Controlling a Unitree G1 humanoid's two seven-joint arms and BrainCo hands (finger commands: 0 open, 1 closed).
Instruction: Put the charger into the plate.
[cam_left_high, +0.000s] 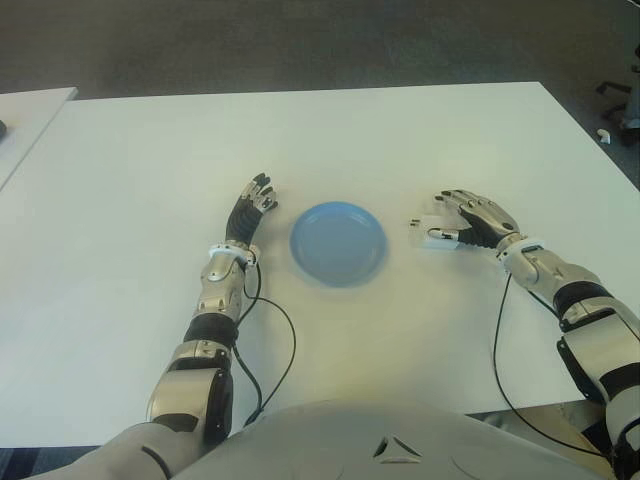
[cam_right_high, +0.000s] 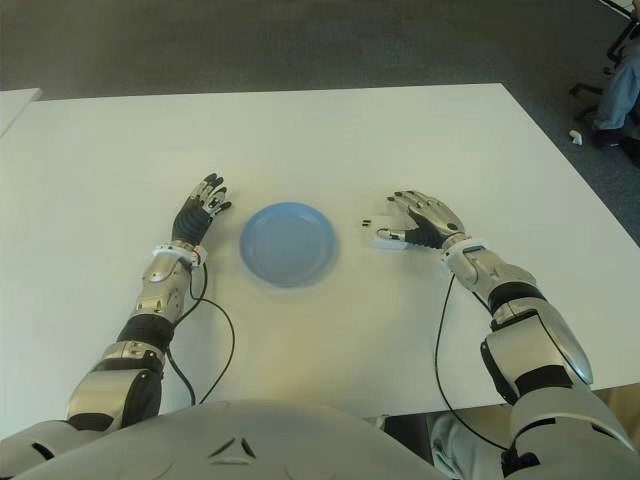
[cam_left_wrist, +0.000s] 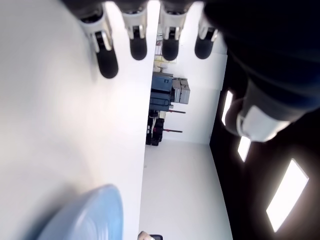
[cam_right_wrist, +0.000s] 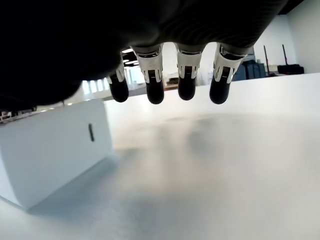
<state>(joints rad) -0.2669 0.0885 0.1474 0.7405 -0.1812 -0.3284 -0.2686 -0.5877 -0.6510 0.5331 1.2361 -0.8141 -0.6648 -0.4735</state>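
Hovering w/ fingers extended and fanned, not curled round anything, the right hand sits directly beside the white charger. Right wrist view: four dark fingertips hang above bare tabletop, charger a white block w/ a small dark slot, just off to one side; thumb in the eye view reaches along the charger's near edge, but can't tell if it's touching. Charger lies flat on the white table, btwn right hand and blue plate, near the plate's right rim but apart from it; small dark prongs point toward the plate. Plate holds nothing.

Left hand shows just left of the plate, a bit farther from the robot than the plate's centre. Its fingers are straight and loosely spread, holding nothing; left wrist view shows plate rim close by. A black cable loops on the table next to the left forearm.
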